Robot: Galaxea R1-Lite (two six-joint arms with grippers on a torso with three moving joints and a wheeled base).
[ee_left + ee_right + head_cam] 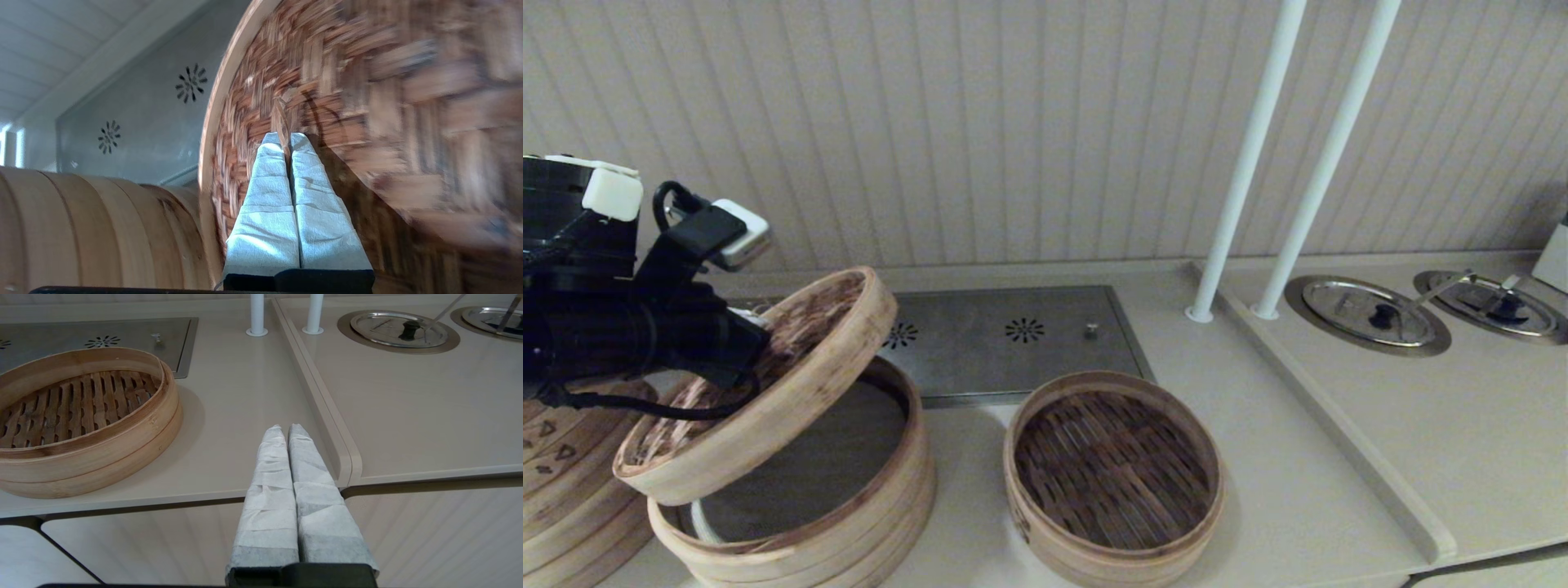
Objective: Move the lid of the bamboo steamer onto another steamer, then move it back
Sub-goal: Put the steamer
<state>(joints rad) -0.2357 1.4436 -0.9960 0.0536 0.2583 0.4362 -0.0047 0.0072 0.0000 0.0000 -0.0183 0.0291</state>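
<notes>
The bamboo steamer lid (768, 384) hangs tilted above the taller several-ring steamer (833, 506), its far edge raised and its near-left edge low. My left gripper (285, 141) is shut on the lid's small centre loop (281, 118), with the woven reddish-brown top (367, 102) filling the left wrist view. The low single-tier steamer (1112, 474) with a dark slatted floor stands uncovered to the right of it and also shows in the right wrist view as the low steamer (81, 420). My right gripper (286, 430) is shut on nothing, held off the counter's front edge, outside the head view.
A stack of steamers with triangle marks (564, 474) stands at the far left. Behind lies a steel plate (1013, 339) with vent holes. Two white poles (1282, 163) rise at the back, with a raised counter ledge (1339, 425) and two recessed metal pot lids (1368, 314) to the right.
</notes>
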